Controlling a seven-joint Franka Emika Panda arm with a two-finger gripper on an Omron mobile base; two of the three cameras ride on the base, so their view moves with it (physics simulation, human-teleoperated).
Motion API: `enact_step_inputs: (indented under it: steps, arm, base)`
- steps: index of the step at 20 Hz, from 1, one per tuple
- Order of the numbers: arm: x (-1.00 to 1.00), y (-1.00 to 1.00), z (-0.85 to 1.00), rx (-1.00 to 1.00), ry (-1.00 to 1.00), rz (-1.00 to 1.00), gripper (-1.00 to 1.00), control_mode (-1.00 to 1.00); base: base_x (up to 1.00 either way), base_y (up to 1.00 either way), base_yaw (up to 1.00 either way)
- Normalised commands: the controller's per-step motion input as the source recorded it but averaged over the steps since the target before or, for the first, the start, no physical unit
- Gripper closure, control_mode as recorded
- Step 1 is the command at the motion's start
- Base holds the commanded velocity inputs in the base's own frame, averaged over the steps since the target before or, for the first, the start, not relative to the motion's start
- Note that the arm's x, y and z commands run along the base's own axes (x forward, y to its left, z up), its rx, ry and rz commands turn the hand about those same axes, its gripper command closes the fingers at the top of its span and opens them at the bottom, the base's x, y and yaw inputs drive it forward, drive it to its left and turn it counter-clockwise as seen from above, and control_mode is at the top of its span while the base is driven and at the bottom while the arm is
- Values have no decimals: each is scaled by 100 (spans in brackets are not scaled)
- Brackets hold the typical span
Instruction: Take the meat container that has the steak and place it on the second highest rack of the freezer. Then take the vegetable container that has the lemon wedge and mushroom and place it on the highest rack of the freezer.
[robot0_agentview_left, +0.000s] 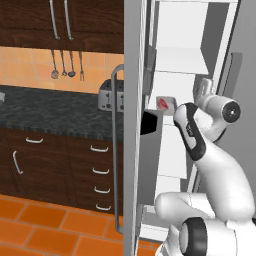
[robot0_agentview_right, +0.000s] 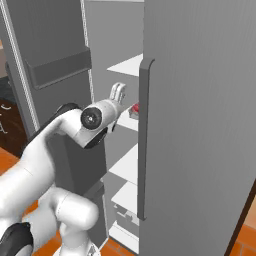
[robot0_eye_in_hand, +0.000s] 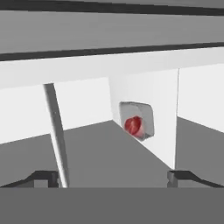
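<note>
Even, diffuse rendered lighting throughout; no glare. The tall grey freezer (robot0_agentview_left: 131, 125) has a bright white interior with soft grey shading beneath shelves. Images coarse, slightly soft-edged; no edge distortion.

Legible text, labels, brands, numbers, signs: none readable on any surface in the three views.

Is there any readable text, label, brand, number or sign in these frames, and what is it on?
None. The freezer, the meat container with the steak, the toaster and the cabinets carry no print at all.
</note>
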Motion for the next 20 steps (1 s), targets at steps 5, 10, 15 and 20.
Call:
enact_step_inputs:
  steps: [5,10,15,20]
  arm:
    - [-100,0,84,-6,16,0,-100,-100]
    - [-100,0,58,-6,22,0,-100,-100]
    - [-96,3,-2,-4,8,0,-100,-100]
    - [-90,5,-14,0,-1,2,-100,-100]
  base:
    - [0,0,0]
    - [0,0,0]
    - [0,0,0]
    - [0,0,0]
